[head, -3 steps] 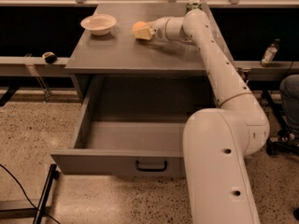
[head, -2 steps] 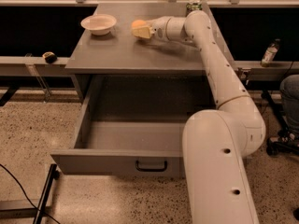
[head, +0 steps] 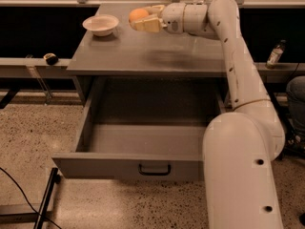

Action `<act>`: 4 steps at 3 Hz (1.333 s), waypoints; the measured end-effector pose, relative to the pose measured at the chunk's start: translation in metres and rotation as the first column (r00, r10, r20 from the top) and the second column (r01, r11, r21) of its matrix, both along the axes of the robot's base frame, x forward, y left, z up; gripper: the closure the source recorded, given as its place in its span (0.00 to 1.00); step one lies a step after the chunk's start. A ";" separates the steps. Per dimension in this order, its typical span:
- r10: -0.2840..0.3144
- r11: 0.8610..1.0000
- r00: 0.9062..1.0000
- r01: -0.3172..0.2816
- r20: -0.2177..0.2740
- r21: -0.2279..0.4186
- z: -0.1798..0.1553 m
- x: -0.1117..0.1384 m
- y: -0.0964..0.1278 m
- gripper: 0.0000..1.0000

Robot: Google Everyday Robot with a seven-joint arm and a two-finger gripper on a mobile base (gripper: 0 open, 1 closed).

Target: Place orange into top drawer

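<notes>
The orange (head: pixel 137 15) is small and round and sits between the pale fingers (head: pixel 147 26) of my gripper (head: pixel 142 17). The gripper is shut on it and holds it a little above the back of the grey cabinet top (head: pixel 143 51), to the right of the bowl. My white arm reaches in from the lower right and bends over the cabinet. The top drawer (head: pixel 128 165) is pulled wide open below the cabinet top. Its inside is bare and its small dark handle (head: pixel 154 169) faces the front.
A pale shallow bowl (head: pixel 100 24) stands at the back left of the cabinet top. A small dark round object (head: pixel 50 58) rests on the rail at the left. A bottle (head: pixel 275 54) stands at the right. Black cables (head: pixel 19 194) lie on the speckled floor.
The gripper has risen from the cabinet top and moved slightly left with the orange in it. The drawer and the bowl have not moved.
</notes>
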State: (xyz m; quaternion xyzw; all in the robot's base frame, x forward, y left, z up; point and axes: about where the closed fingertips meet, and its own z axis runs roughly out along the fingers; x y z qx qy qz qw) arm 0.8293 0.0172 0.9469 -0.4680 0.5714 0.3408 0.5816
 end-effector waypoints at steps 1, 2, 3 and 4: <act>0.031 0.998 0.999 -0.033 -0.033 -0.060 -0.001 -0.040 -0.033 1.00; -0.009 0.996 0.996 0.002 -0.087 -0.087 -0.004 -0.078 -0.072 1.00; -0.121 0.981 0.986 0.102 -0.112 -0.165 -0.014 -0.112 -0.122 1.00; -0.201 0.961 0.961 0.156 -0.188 -0.229 -0.060 -0.146 -0.153 1.00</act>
